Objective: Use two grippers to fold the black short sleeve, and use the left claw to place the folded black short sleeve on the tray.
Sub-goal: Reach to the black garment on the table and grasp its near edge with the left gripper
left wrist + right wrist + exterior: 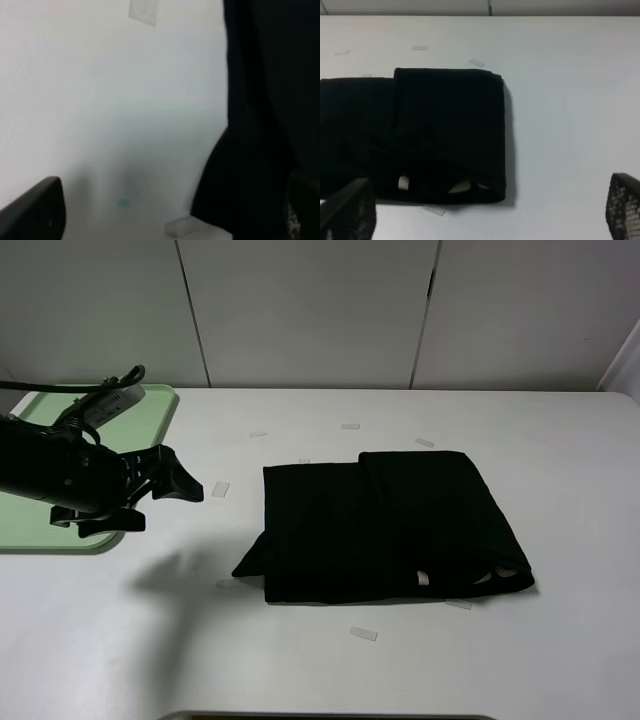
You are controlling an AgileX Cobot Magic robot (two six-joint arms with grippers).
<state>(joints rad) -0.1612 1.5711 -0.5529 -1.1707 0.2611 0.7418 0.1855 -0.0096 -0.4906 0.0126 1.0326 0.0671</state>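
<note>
Looking at the high view's upper left, you see the tray [150, 405]. Your left claw [165, 505] hovers across its right rim, jaws spread and empty. Right of centre, the folded black short sleeve [380, 530] lies on the table [300, 670]. Your right gripper [487, 210], seen only by its wrist camera, stands wide open and empty.

Robot test lab, by the look: bare white tabletop [400, 670], plain grey wall panels [300, 310] behind, clear tape strips [363, 633] dotted about.
</note>
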